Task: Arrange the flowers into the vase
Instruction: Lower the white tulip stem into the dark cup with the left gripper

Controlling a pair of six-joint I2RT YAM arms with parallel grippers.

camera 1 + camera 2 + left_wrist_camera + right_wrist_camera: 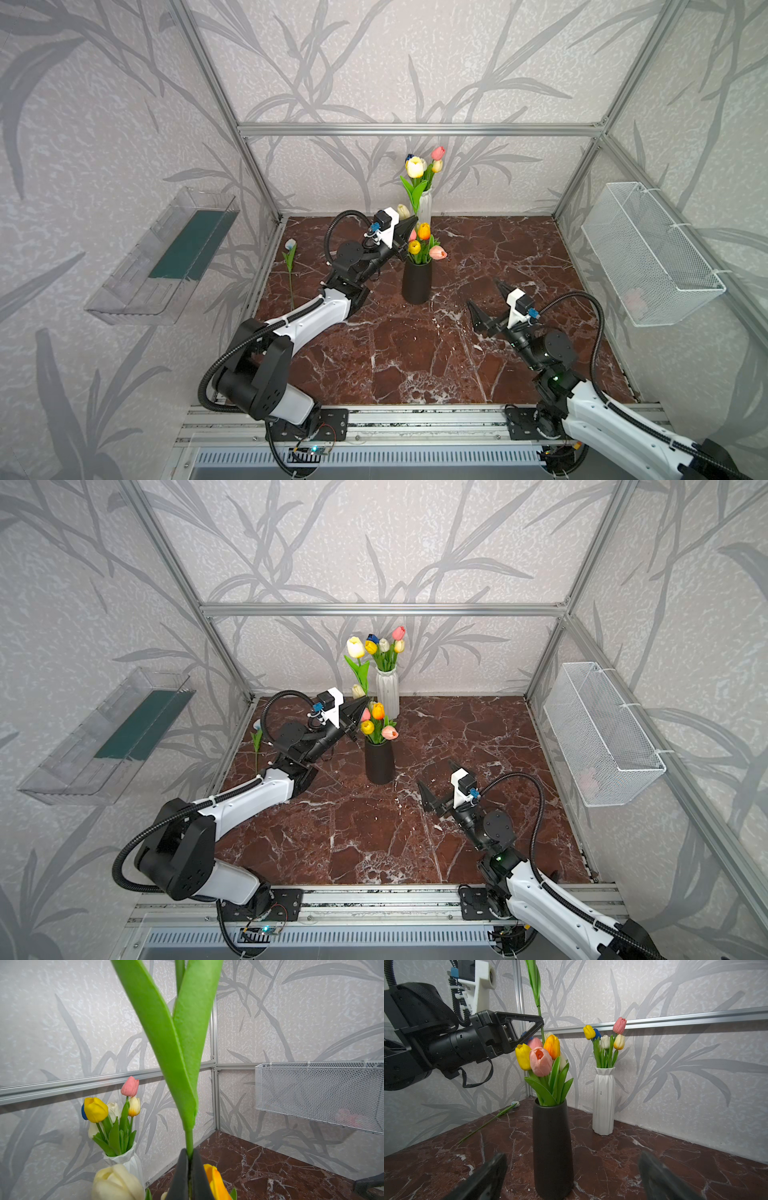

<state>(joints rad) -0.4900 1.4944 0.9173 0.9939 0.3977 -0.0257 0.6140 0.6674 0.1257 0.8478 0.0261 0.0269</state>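
In both top views, the left gripper [412, 221] is pinched tight on the stem of the held tulip [415, 167]. The tulip stands nearly upright, its cream head high over the black vase [417, 282], which already carries a bunch. The right gripper [435, 774] hangs spread wide and empty, near that vase on its other side. A loose tulip [289, 266] lies on the table [519, 257] at the far left, and the white vase [387, 692] at the back holds its own bunch. In the left wrist view, the stem leaves the closed jaws straight, with both leaves above the clamp, so do not re-grip. In the right wrist view, the stem [538, 1007] drops behind the orange head and its lower end is hidden, so you cannot tell whether it has entered the mouth. Lower slowly and vertically, aiming for the gap behind the heads. Release only once the stem is seated. Bring the right gripper in only if the vase tips.
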